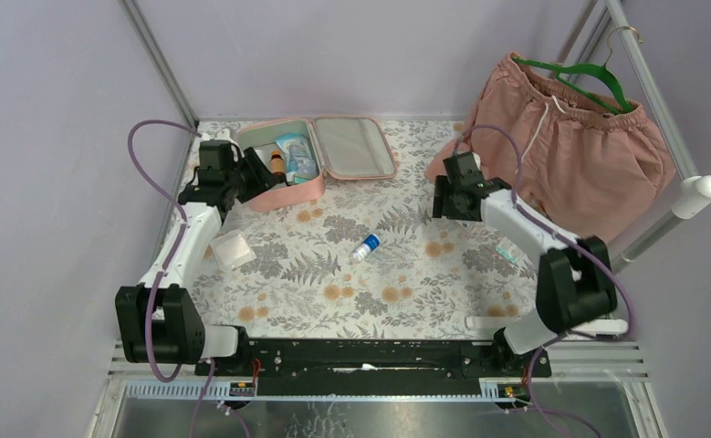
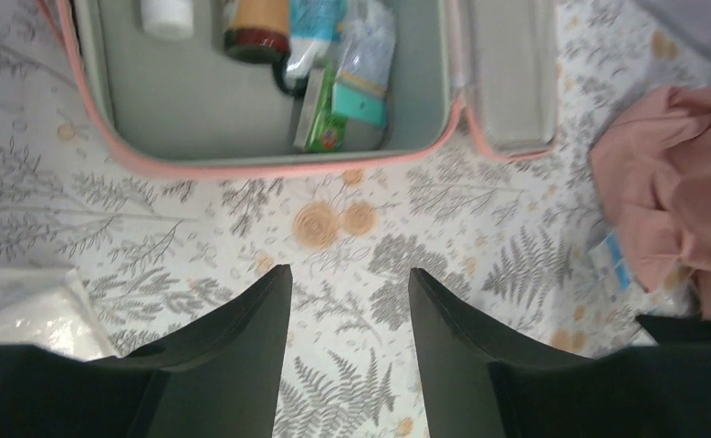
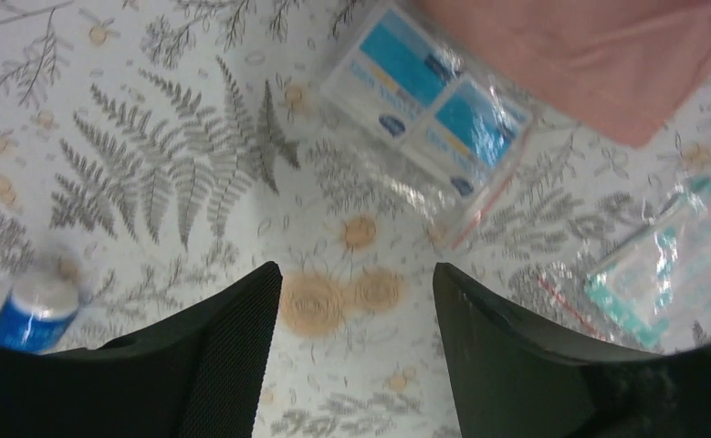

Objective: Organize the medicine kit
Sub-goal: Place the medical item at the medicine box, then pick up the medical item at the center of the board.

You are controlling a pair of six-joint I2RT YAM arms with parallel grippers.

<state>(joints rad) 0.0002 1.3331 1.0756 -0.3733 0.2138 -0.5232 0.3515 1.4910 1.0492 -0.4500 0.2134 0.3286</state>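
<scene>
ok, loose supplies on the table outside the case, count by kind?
Bottles: 1, the blue-and-white bottle
Clear bags: 2, the blue-labelled bag and the teal bag
Wrapped pads: 1, the white wrapped pad
Total: 4

Middle of table [image 1: 406,292] lying mostly open, just small blue-capped bottle [image 1: 366,246] sitting in lane between arms. Medicine kit [image 1: 287,194] lying unzipped at back left, so reaching in from above looking fine; bottles and packets crowding one part, bare grey floor showing beside them. White packet [image 1: 233,248] lying right beside left arm. Right side getting tighter: pink shorts [image 1: 570,155] spilling onto table, clear bag of blue packets [image 3: 429,109] lying just beside their hem, teal sachet [image 3: 671,265] lying near. Right gripper [image 3: 358,274] hanging over bare cloth, nothing between jaws.
</scene>
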